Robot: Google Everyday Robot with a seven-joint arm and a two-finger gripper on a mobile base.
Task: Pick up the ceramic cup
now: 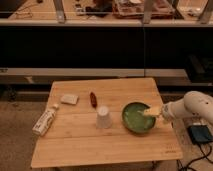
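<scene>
The ceramic cup (103, 118) is a small plain white tapered cup standing upside down, narrow end up, near the middle of the wooden table (75, 145). The round green bowl (136, 117) sits just right of it. My gripper (152, 111) reaches in from the right on a white arm (192, 107) and hovers over the bowl's right rim, roughly a bowl's width right of the cup.
A white bottle with a printed label (45, 121) lies at the table's left edge. A small pale block (69, 99) and a dark red object (93, 98) lie behind the cup. A blue box (200, 134) sits on the floor at right. A dark counter stands behind.
</scene>
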